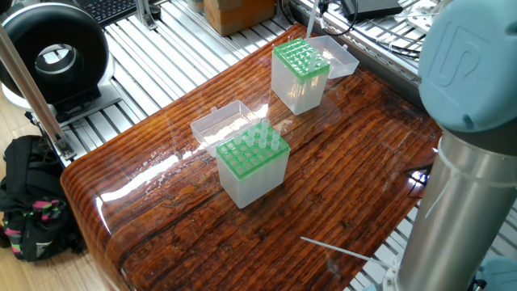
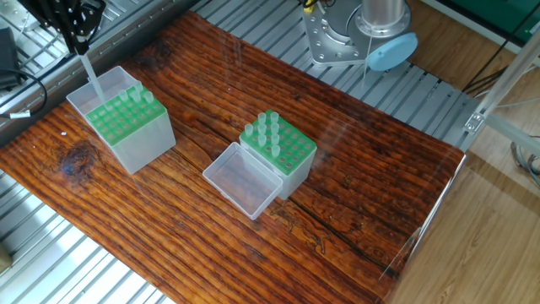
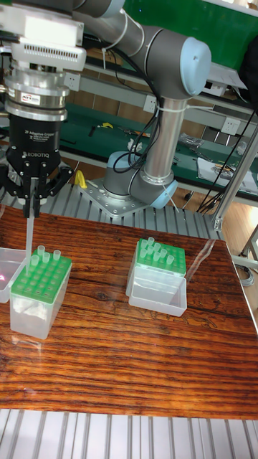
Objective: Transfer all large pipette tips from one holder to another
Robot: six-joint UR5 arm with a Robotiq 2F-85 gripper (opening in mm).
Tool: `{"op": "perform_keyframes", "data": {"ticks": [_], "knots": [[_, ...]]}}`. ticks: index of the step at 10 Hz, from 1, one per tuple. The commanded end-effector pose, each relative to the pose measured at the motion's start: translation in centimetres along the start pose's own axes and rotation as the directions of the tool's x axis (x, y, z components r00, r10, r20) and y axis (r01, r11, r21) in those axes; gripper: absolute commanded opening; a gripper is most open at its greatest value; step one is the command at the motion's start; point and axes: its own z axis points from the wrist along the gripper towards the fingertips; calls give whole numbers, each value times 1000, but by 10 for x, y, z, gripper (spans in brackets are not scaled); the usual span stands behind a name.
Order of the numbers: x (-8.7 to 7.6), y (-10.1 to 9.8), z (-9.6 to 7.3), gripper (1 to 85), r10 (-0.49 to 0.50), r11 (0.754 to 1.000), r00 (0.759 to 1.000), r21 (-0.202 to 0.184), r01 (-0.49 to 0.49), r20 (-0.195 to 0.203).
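The hand (image 3: 30,204) is pinching one tip (image 3: 29,240), which is hanging straight below it over the left holder (image 3: 41,295).
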Motion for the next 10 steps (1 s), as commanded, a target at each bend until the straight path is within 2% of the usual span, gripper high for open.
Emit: {"op": "perform_keyframes", "data": {"ticks": [1, 10], "knots": [[2, 8, 1, 10, 13, 999, 1000, -32, -14, -8], [5, -1, 9, 10, -5, 1000, 1000, -14, 5, -4]]}}
